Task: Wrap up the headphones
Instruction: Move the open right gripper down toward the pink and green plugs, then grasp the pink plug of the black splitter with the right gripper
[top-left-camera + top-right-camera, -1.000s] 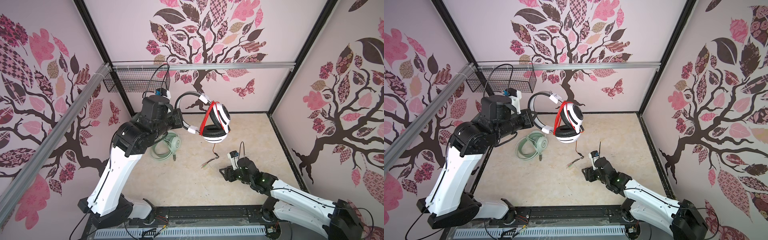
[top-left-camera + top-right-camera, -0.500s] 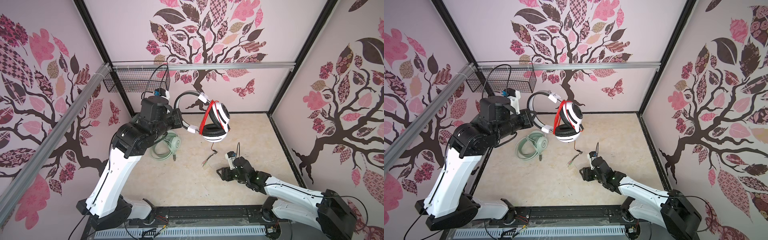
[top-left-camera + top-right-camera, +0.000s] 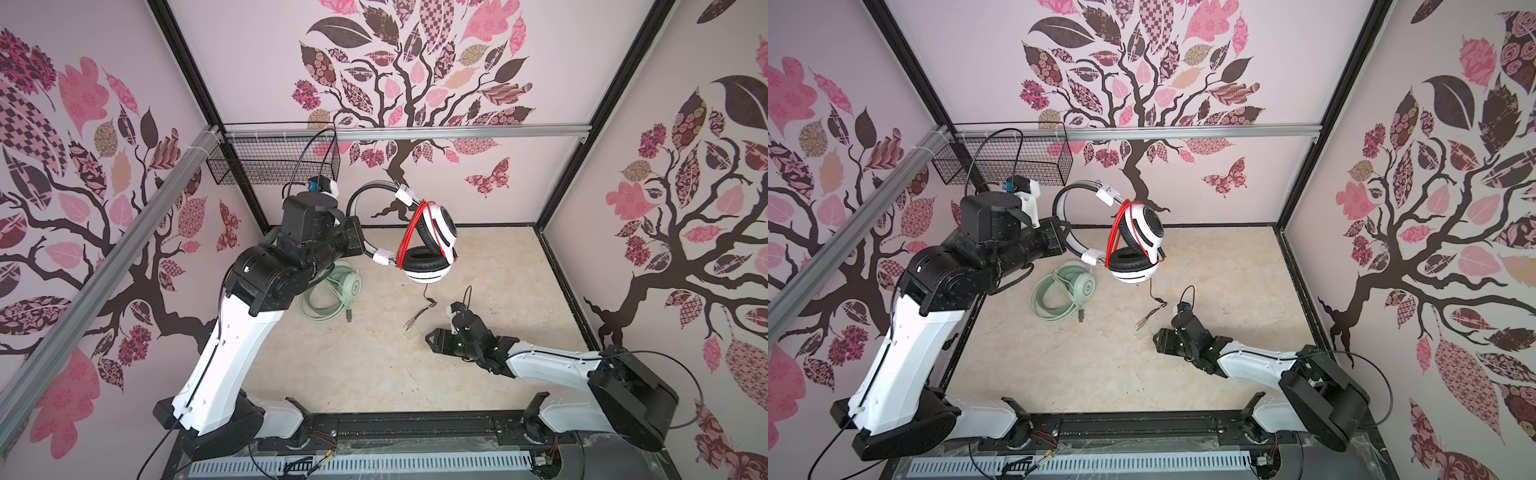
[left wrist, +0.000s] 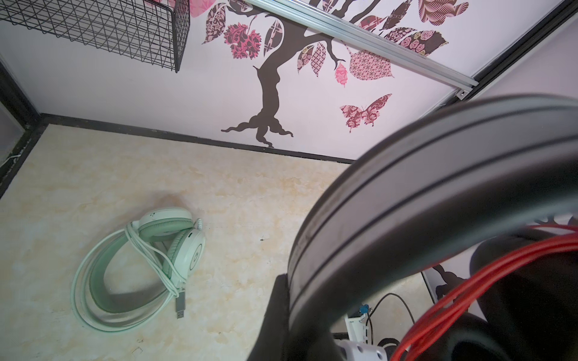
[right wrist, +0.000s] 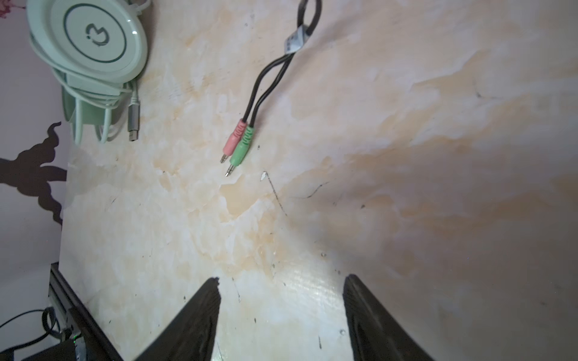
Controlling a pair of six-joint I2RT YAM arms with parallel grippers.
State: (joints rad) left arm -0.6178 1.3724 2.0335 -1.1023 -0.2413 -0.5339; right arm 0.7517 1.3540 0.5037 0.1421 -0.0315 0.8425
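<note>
In both top views the left gripper [image 3: 356,243] is clamped tight on the headband of the white and black headset [image 3: 432,253] and holds it aloft, the cups hanging beyond its tips. The red cable [image 3: 409,230] is looped round the cup arms. Its loose tail drops to the table [image 3: 374,365] and ends just ahead of the right gripper [image 3: 432,337], which sits low with jaws apart and nothing between them. The mint-green headset [image 3: 351,286] lies on the table below and behind the left gripper, its cable coiled round it. In the left wrist view the dark headband runs right at the fingers with red strands beyond it, and the mint set lies well below and off to the side. In the right wrist view the pink and green plugs [image 5: 239,143] lie straight ahead of the spread fingertips [image 5: 203,306], not touching them. To do this step well, I judge that the right gripper should close on the black leads just behind the plugs rather than on the plugs themselves. It should then carry the tail round the cups under light tension while the left grip holds steady. Count: two headsets, two jack plugs, one USB plug [image 5: 133,125], two grippers, one wire basket [image 3: 274,162].
</note>
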